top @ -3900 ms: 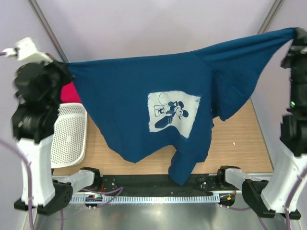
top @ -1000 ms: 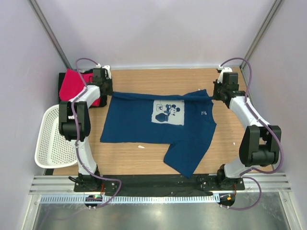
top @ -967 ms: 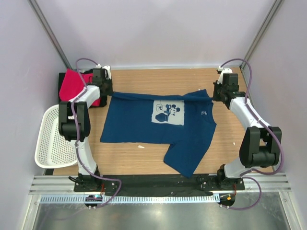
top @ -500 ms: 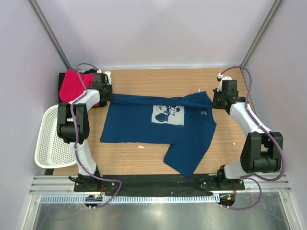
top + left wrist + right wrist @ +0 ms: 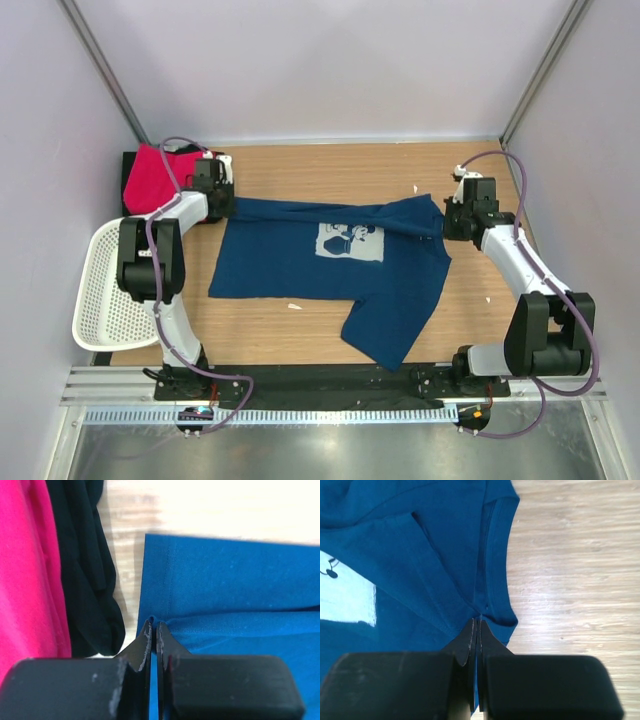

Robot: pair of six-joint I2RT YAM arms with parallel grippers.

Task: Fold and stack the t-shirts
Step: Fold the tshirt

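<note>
The navy blue t-shirt point(image 5: 300, 265) with a white cartoon print point(image 5: 350, 241) lies spread on the wooden table. Its far edge is lifted and pulled toward me. My left gripper point(image 5: 224, 203) is shut on the shirt's far left corner point(image 5: 154, 625). My right gripper point(image 5: 447, 222) is shut on the far right edge by the neckline point(image 5: 479, 617). The pink-red t-shirt point(image 5: 152, 177) lies on the black t-shirt point(image 5: 207, 214) at the far left; both show in the left wrist view, pink-red point(image 5: 25, 570) and black point(image 5: 85, 565).
A white perforated basket point(image 5: 105, 290) stands at the left edge beside the left arm. One sleeve of the blue shirt point(image 5: 385, 330) reaches toward the near edge. Bare wood point(image 5: 330, 170) lies beyond the shirt.
Both grippers have drawn the shirt's far edge toward me, over the top of the print. Earlier still, the shirt hung in the air between the raised arms.
</note>
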